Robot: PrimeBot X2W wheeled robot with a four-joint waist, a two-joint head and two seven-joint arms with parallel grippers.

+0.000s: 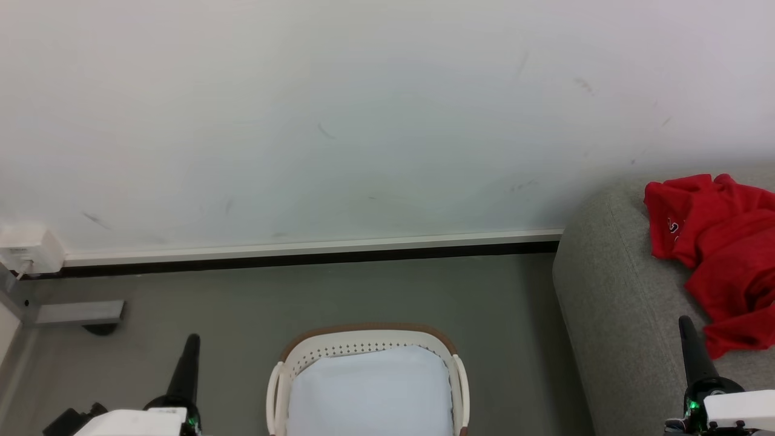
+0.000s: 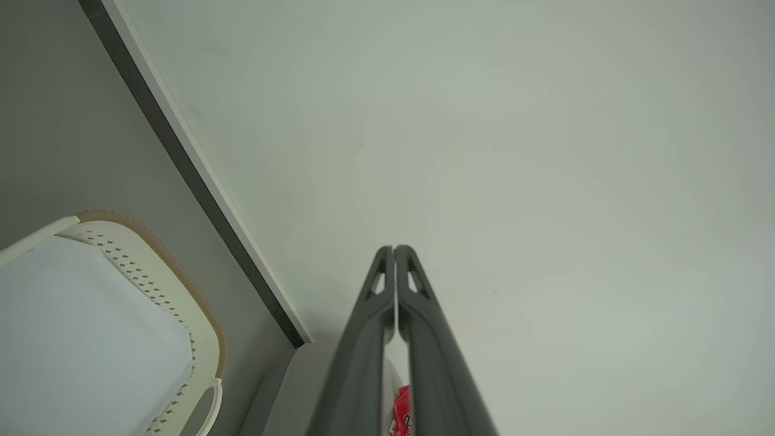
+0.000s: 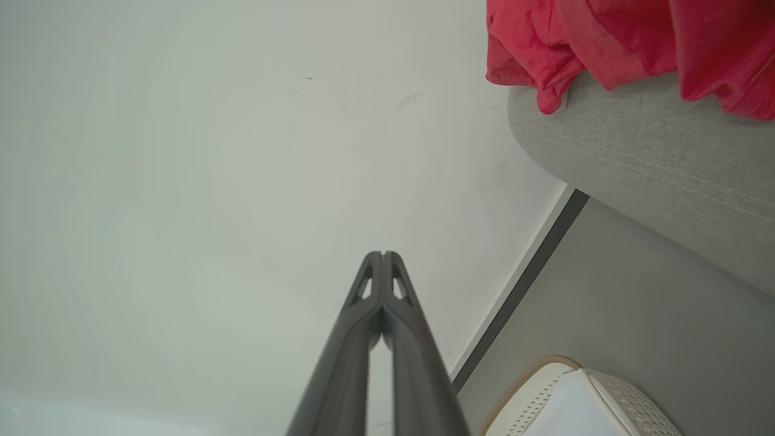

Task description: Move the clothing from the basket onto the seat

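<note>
Red clothing (image 1: 720, 242) is seen crumpled on top of the grey seat (image 1: 611, 303) at the R edge of head view, spread from the seat's rounded back corner toward the front, w/ small white lettering shown on one fold. The white basket (image 1: 369, 330) is set on the grey floor (image 1: 242, 303) at bottom centre, L of the seat & apart from it, between the two hands. Its brown rim, perforated far wall & side handles are visible, & a pale white-blue lining (image 1: 369, 393) is seen across its inside. The L hand (image 1: 192, 338) is found at lower L, fingers pressed together & clenched on nothing. In L wrist view its tips (image 2: 394, 248) are met against the pale wall (image 2: 545, 181), w/ the basket at lower L & a sliver of red shown low between the fingers. The R hand (image 1: 684, 321) is found at lower R over the seat's front, likewise clenched w/ nothing grasped. In head view its tip is seen just beside the cloth's lower fold, but in R wrist view the fingers (image 3: 382, 254) are pointed at the wall, the cloth being off to the upper R & apart. The wall is marked by a few faint scuffs. A white skirting (image 1: 303, 247) w/ a dark strip under it is run along the wall's base up to the seat, & a small white box (image 1: 30, 248) is fixed at far L
</note>
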